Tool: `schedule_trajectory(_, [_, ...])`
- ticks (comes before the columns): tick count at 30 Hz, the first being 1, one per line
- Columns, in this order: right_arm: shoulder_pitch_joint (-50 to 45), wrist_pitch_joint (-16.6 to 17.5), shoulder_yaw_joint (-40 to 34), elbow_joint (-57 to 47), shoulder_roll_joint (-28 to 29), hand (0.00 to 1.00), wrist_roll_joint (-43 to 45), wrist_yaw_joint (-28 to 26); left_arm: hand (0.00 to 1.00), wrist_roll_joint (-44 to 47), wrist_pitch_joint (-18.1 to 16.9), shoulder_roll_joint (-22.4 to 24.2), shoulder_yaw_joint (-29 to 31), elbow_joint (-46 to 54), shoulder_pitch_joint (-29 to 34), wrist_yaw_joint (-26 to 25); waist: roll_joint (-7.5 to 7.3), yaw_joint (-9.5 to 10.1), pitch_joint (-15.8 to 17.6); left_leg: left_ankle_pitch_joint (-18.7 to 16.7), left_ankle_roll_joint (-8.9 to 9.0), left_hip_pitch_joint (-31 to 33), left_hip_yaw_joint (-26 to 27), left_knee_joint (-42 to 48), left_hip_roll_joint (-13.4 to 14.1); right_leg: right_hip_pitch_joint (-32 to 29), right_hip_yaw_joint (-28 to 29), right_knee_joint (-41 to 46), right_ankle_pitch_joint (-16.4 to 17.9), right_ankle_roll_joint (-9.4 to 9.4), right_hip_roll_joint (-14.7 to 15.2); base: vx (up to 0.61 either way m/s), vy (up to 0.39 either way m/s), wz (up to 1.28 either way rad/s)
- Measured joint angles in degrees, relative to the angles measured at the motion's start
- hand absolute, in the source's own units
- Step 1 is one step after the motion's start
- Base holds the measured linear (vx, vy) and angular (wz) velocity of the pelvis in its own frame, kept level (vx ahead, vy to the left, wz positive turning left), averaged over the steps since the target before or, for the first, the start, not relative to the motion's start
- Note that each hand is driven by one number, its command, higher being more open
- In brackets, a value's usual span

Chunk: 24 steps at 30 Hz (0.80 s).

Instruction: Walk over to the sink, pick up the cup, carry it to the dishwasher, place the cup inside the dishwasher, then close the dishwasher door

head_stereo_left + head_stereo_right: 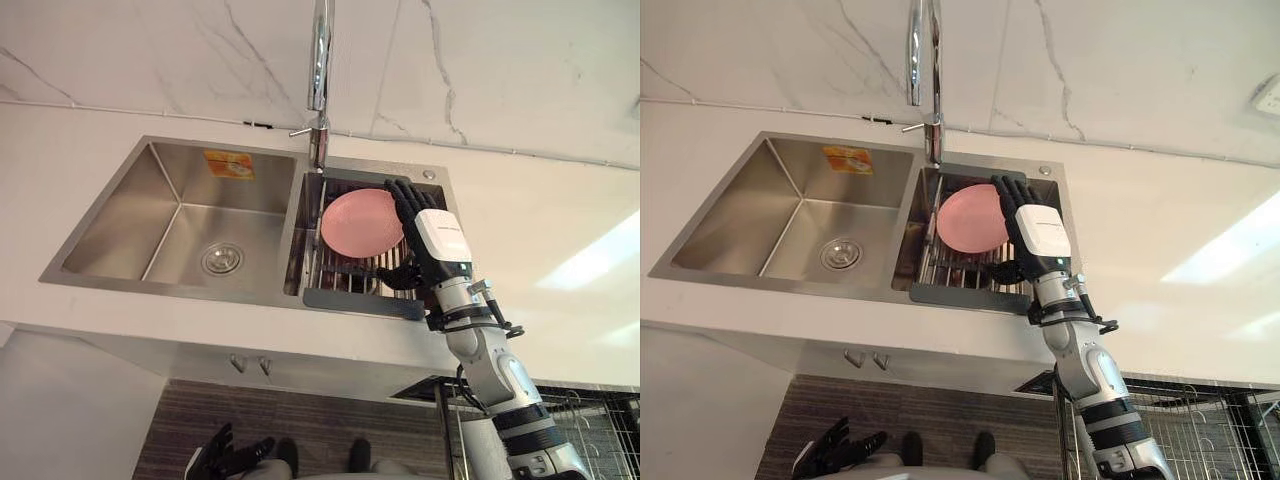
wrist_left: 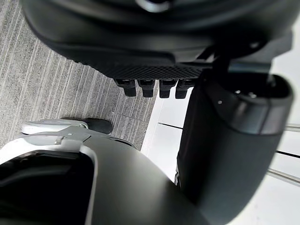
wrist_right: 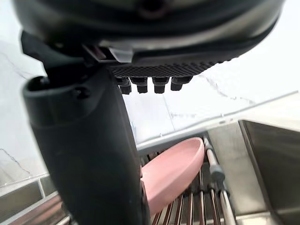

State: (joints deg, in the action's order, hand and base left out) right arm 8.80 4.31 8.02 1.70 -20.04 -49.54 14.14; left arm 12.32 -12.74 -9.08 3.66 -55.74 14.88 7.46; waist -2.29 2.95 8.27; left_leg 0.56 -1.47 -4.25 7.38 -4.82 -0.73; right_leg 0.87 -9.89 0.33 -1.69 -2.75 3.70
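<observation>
- The right robot hand (image 1: 432,235), at centre right of the frame, is released. Its fingers (image 1: 405,200) are straight, the thumb is spread below them, and nothing is held.
- The fingers run along the right edge of the pink dish (image 1: 358,222). I cannot tell whether they touch it.
- The task's thing reads as a shallow pink dish rather than a cup. It leans tilted at mid-frame, in the right basin of the sink (image 1: 120,230), just below the faucet (image 1: 320,60).
- It looks light, stiff and smooth, so probably slippery, more so if wet. If it is ceramic, a knock on the metal could chip it.
- The raised right rim seems the best hold, pinched with the thumb beneath and the fingers over the face.
- The dish rests on a rack (image 1: 345,275) of metal bars, and the gaps between them should let the thumb get under the rim.
- A pale surface (image 1: 560,220) surrounds the sink.
- The left robot hand (image 1: 225,458) hangs at lower left over the floor, fingers relaxed and empty.
</observation>
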Motion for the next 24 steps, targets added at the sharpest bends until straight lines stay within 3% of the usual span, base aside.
schedule_trajectory(12, [0.7,-5.7,-0.9,7.2,0.0,1.00,-2.6,3.3,1.00,0.0,1.5,0.0,-0.1,0.2,0.0,0.1,0.57,0.16,-0.4,0.2,-0.15,0.2,-0.3,-0.1,-0.2,0.0,-0.2,-0.4,0.0,-0.03,0.2,0.00,0.000,0.00])
schedule_trajectory(24, [5.5,-7.4,-0.8,14.5,0.0,1.00,-4.1,3.1,1.00,0.0,2.6,0.1,-0.3,1.1,0.0,0.5,0.87,0.79,-0.6,0.3,-0.21,0.3,-1.0,-0.1,-0.3,0.0,-1.0,-0.4,0.0,-0.06,0.3,0.00,0.000,0.02])
